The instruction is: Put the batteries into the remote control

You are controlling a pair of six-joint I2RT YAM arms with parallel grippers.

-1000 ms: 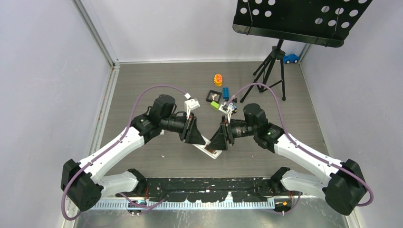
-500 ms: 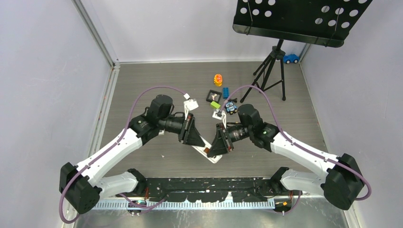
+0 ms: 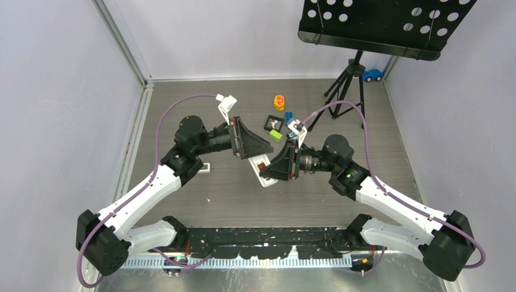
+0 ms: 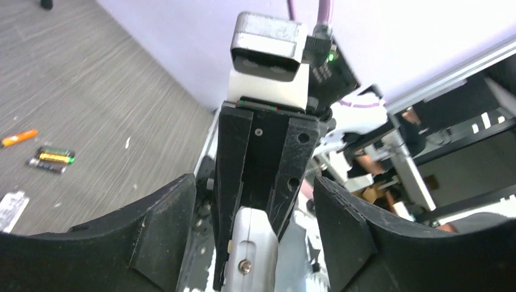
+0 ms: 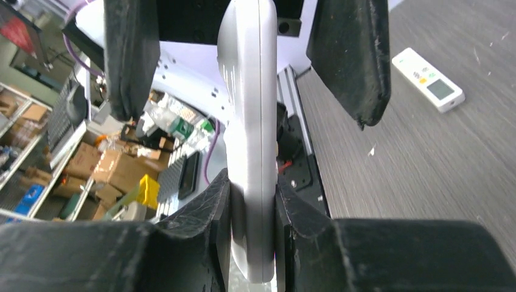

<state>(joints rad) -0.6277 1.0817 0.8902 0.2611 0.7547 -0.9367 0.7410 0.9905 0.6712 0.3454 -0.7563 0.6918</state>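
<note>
Centrally, the remote control (image 3: 262, 176) is clamped edge-on in the right gripper (image 5: 252, 185); the left gripper (image 4: 254, 182) is spread apart just beside it. The batteries (image 4: 52, 159), lying at the left wrist view's left, should probably be fetched while the remote control is steadied. A grey wood-grain counter (image 3: 201, 204) is enclosed by pale walls (image 3: 55, 91); a black music stand (image 3: 383, 24) is seen upper right.

I see a grey wood-grain table (image 3: 243, 210). Near its far edge an orange toy (image 3: 279, 102), a blue block (image 3: 289, 115), a black tile (image 3: 273, 123) and a green block (image 3: 276, 135) lie close together. A tripod (image 3: 347, 91) stands to their right, with a blue toy car (image 3: 372, 75) beyond it. A slim white remote (image 5: 428, 79) lies flat. From the left wrist I make out dark batteries (image 4: 48, 159) side by side, perhaps three, and an orange battery (image 4: 18, 138) near them.
</note>
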